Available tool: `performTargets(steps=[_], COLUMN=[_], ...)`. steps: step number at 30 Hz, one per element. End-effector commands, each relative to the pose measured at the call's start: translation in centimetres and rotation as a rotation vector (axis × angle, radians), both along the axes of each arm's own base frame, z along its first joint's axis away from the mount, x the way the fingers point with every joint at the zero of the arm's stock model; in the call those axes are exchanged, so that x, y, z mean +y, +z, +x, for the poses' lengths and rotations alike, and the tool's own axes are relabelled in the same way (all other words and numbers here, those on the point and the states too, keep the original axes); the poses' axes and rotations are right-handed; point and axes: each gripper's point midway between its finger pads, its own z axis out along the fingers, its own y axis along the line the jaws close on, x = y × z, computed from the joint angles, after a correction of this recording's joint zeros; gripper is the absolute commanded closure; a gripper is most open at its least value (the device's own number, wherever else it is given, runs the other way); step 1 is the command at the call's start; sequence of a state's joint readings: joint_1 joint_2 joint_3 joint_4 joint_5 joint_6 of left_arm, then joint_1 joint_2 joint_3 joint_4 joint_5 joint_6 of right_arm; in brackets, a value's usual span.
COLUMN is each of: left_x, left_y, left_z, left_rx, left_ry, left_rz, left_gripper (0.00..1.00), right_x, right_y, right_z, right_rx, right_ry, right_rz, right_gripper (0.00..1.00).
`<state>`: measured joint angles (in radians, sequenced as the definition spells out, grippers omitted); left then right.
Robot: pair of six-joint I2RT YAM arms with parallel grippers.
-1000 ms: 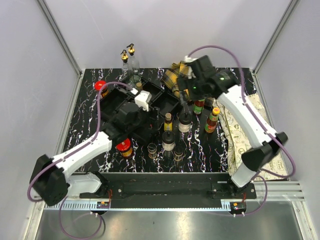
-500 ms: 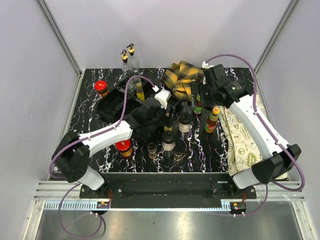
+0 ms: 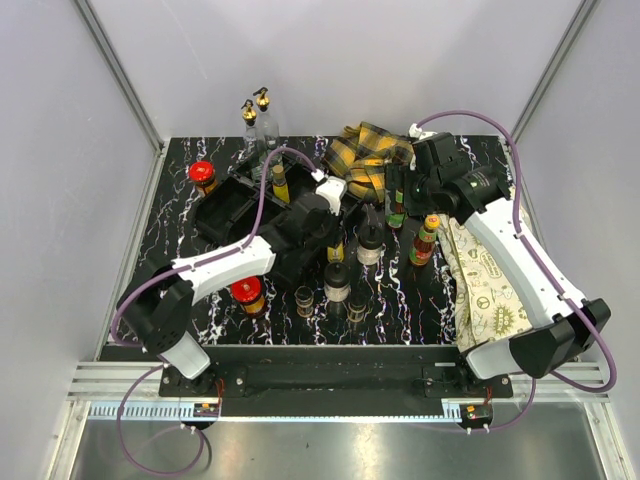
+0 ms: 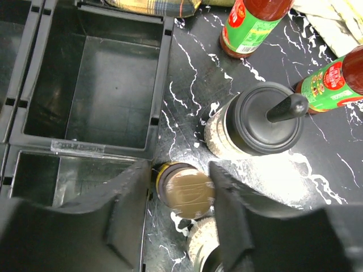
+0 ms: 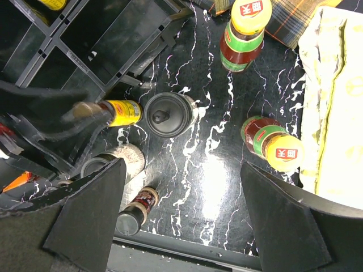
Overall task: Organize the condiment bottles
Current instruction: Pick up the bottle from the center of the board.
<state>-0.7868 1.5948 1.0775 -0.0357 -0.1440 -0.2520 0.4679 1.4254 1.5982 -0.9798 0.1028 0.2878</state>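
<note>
Well, our L claw (image 4: pixel 180 170) stood open, its fingers (image 4: pixel 127 221) either side of a gold-capped bottle (image 4: pixel 186 191) w/ a yellow label; we couldn't tell whether they touched it. Just ahead-right of that claw sat a black-capped shaker (image 4: pixel 266 122), upright; ahead-left lay the black tray (image 4: pixel 161 73). R claw (image 5: pixel 182 167) hung wide open, gripping nothing, w/ the shaker just ahead between its fingers. One yellow-capped sauce bottle (image 5: pixel 245 31) stood farther ahead, a second sauce bottle (image 5: pixel 275 147) just off its right finger.
</note>
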Motion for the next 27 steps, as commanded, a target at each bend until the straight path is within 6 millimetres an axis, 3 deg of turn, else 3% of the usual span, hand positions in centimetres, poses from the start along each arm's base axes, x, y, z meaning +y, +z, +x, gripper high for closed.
performTargets(steps=[1,3,9,19,22,27], left_x=[-1.0,-0.8,-0.4,0.6,1.8,3.8], left_y=[2.7,3.0,6.8,16.9,19.3,21.1], left_z=[1.6,1.7,1.8,2.2,3.1,6.1], left_rx=[-0.079,-0.079,-0.131,-0.248,-0.300,-0.334], left_ry=[0.017,0.026,0.044,0.075,0.137,0.228], left_rz=[-0.031,-0.024,-0.037,-0.092,-0.091,-0.102], left_gripper=[0.73,1.00,1.00,1.00,1.00,1.00], right_x=[-0.2,-0.3,-0.5,-0.9,-0.9,-0.9], right_y=[1.8,1.9,1.7,2.0,1.9,2.0], right_z=[-0.1,-0.2,-0.7,-0.9,-0.8,-0.4], right_rx=[-0.061,-0.064,-0.064,-0.082,-0.084,-0.103], right_ry=[-0.015,-0.018,-0.031,-0.039,-0.042,-0.047], right_rz=[0.049,0.052,0.059,0.059,0.059,0.059], right_gripper=[0.10,0.10,0.10,0.10,0.10,0.11])
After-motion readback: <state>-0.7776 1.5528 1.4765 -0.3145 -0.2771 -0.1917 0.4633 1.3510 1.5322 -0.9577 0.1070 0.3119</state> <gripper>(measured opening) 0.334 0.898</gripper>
